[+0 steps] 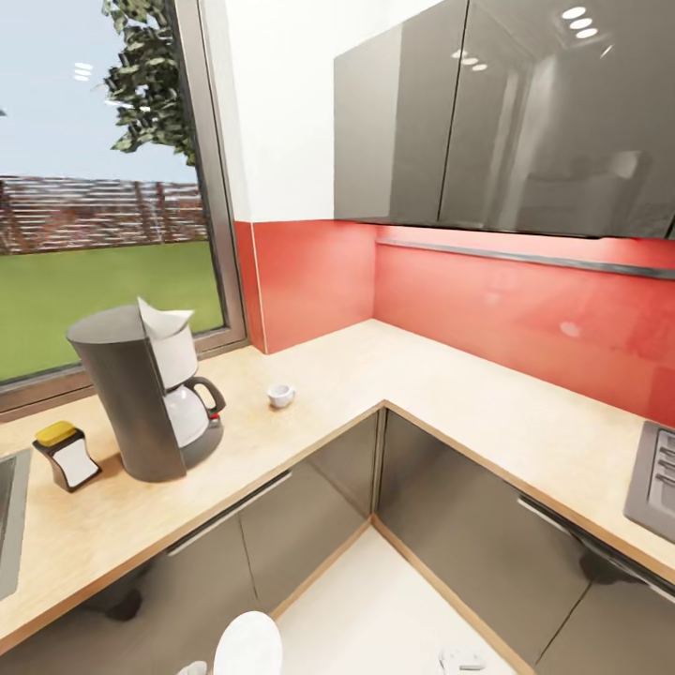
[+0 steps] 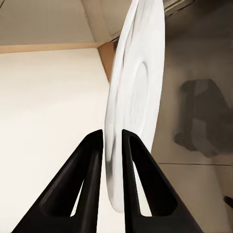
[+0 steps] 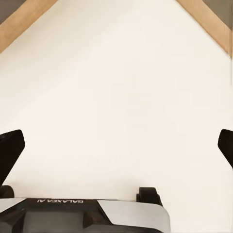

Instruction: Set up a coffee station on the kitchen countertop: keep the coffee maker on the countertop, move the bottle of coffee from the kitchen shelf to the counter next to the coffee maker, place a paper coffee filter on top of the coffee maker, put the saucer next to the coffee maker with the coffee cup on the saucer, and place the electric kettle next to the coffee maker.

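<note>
Your left tool (image 2: 112, 141) pinches the white saucer (image 2: 138, 82) on edge, low in the head frame, below the counter (image 1: 394, 375).
Your right tool (image 3: 116, 145) gapes wide, holding nothing. At left, the coffee maker (image 1: 141, 394) wears a paper filter (image 1: 161, 319); the cup (image 1: 279, 395) sits nearby.

The bench (image 1: 441, 384) looks like pale, smooth wood. The wall cupboards (image 1: 506, 112) are grey and very shiny. The red back wall (image 1: 525, 319) is glossy. The saucer (image 2: 138, 97) is smooth and white.
</note>
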Controlling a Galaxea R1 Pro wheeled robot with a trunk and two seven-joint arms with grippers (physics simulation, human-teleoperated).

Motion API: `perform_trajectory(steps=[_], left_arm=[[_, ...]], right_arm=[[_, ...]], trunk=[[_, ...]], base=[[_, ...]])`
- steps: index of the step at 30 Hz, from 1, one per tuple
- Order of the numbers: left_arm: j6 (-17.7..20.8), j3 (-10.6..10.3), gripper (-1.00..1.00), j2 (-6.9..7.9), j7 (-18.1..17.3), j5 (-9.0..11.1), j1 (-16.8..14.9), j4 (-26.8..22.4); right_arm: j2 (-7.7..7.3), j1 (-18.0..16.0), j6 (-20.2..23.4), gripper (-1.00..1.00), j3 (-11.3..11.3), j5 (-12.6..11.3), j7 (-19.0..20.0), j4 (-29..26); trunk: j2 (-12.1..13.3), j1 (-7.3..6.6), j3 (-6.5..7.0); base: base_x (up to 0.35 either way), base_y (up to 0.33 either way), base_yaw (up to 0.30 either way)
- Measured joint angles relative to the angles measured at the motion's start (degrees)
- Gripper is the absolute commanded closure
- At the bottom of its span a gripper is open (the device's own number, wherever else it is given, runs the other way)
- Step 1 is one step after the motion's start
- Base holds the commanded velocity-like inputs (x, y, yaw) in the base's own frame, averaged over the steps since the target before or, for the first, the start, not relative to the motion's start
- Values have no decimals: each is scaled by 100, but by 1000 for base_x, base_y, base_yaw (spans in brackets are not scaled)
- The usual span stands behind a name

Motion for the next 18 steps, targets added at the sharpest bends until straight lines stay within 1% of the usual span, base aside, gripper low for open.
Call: perform_trajectory(steps=[4,8,15,18], left_arm=[[0,1,100,-4,0,2,-1,0],[0,2,100,-5,0,7,0,1],[0,6,100,-4,0,16,1,-4],[0,9,100,-4,0,32,1,-2]], right_arm=[[-1,-1,-3,-100,0,-2,0,-6],[-1,0,-2,-100,0,-6,0,-7],[2,0,-4,-100,0,-6,0,-6],[2,-2,-3,-100,0,-5,0,-6]], trunk=[[0,0,0],[0,1,1],[0,1,29],[0,1,43]], base=[[174,-247,8],[63,-259,43],[5,-258,211],[0,-171,235]])
